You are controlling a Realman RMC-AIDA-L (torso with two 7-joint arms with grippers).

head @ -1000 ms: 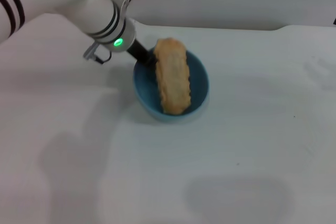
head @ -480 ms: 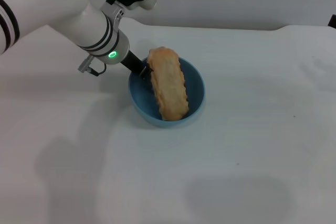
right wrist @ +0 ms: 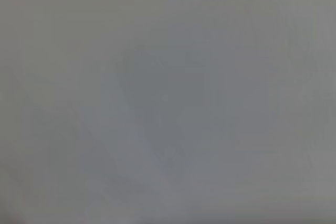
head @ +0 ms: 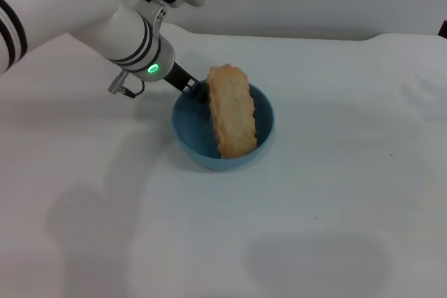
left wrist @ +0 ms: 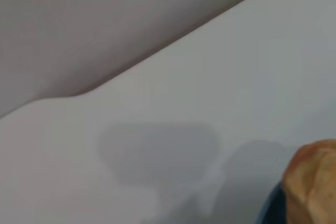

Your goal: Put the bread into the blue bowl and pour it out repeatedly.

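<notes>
White tabletop (head: pixel 335 193), plain wall behind. Left gripper (head: pixel 198 89) — at the far-left rim of the blue bowl (head: pixel 192 141), finger state cannot be told. Bread (head: pixel 232 111) — lying tilted inside the bowl, upper end near the gripper.

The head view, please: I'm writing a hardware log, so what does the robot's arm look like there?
Only the left arm shows. It is a thick, glossy white tube with black bands, a lit green dot near the wrist, a black block above it and a small metal bracket beside it. A slim black hand sticks out. The right arm is out of view.
</notes>
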